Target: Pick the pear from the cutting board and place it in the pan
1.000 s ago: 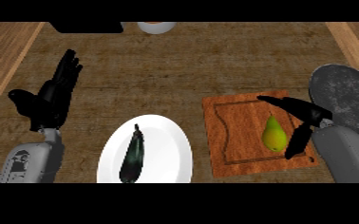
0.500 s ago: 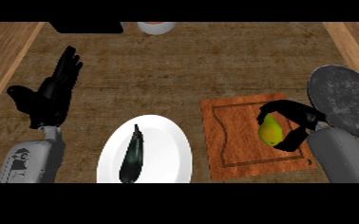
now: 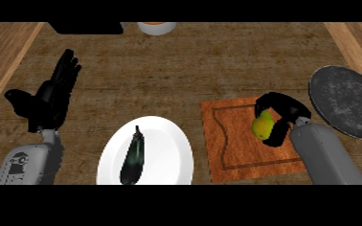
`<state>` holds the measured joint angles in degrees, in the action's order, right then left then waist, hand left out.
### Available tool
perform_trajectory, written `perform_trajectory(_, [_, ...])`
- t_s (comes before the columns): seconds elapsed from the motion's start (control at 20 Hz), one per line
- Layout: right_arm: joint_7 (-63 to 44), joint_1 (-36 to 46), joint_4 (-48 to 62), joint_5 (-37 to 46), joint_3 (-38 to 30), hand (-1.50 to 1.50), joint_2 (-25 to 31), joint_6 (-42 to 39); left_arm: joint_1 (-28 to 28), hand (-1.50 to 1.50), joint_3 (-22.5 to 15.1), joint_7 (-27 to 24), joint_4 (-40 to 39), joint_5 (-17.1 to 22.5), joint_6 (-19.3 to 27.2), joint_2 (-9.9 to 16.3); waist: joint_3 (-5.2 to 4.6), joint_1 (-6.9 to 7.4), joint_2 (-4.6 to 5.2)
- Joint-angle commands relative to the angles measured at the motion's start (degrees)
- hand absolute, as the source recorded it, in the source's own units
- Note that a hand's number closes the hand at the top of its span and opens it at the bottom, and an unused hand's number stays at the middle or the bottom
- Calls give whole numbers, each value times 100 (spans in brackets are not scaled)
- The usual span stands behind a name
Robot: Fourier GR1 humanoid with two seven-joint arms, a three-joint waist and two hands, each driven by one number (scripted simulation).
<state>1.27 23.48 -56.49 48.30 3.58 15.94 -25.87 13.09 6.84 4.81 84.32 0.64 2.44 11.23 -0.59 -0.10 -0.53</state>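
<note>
Curling right hand [image 3: 283, 117] fingers [image 3: 277, 98] round pear [image 3: 262, 125], over cutting board [image 3: 233, 143].

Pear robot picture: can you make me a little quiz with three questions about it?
1. True or false: the right hand is curled round the pear.
2. What lies on the white plate? A) spoon B) dark eggplant C) banana
3. Fill in: the pear is above the cutting ____, not yet in the pan.

Key: 1 true; 2 B; 3 board.
</note>
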Motion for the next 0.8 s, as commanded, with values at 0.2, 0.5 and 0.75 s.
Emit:
perform_trajectory(0.2, [-3647,580,-538,1197,-36,150,-1511,1954,-52,0,-30,-87,-62,-20,7,-59,40,37,5])
perform_trajectory(0.5, [-4693,629,-1711,2323,659,150,-1584,3043,-210,0,-111,-28,79,-42,-19,-93,51,-14,-20])
perform_trajectory(0.75, [-5448,714,-2475,2868,732,150,-1573,3127,-229,0,9,-111,126,-23,37,-67,55,-12,24])
